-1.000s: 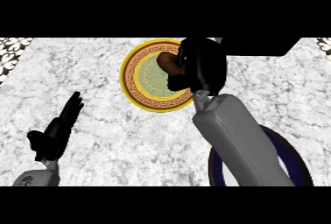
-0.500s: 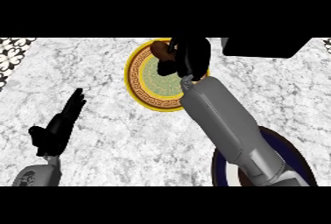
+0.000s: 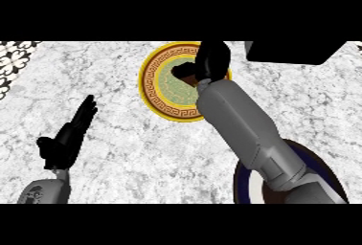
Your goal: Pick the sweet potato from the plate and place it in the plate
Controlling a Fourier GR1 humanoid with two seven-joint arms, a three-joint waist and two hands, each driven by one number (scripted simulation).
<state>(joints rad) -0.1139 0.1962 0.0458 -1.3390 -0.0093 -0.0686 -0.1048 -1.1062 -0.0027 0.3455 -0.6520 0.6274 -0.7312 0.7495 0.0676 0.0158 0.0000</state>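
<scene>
A yellow-rimmed plate (image 3: 159, 95) with a green centre lies at the top middle of the counter. My right hand (image 3: 210, 61) is down over its right half, fingers and thumb opened, letting go of the brown sweet potato (image 3: 189, 80); only a small piece of it shows under the thumb. A dark blue-rimmed plate (image 3: 243, 184) sits at the lower right, mostly hidden under my right forearm. At the lower left my left hand (image 3: 67, 139) rests open, fingers up, well away from both plates.
A black block (image 3: 290, 51) stands at the counter's back right, close to my right hand. A black-and-white patterned patch (image 3: 14, 60) marks the top left corner. Marble counter stretches between the two hands.
My right hand has moved left and farther over the yellow-rimmed plate and opened to let go of the sweet potato, which is now mostly hidden. The left hand has hardly moved.
</scene>
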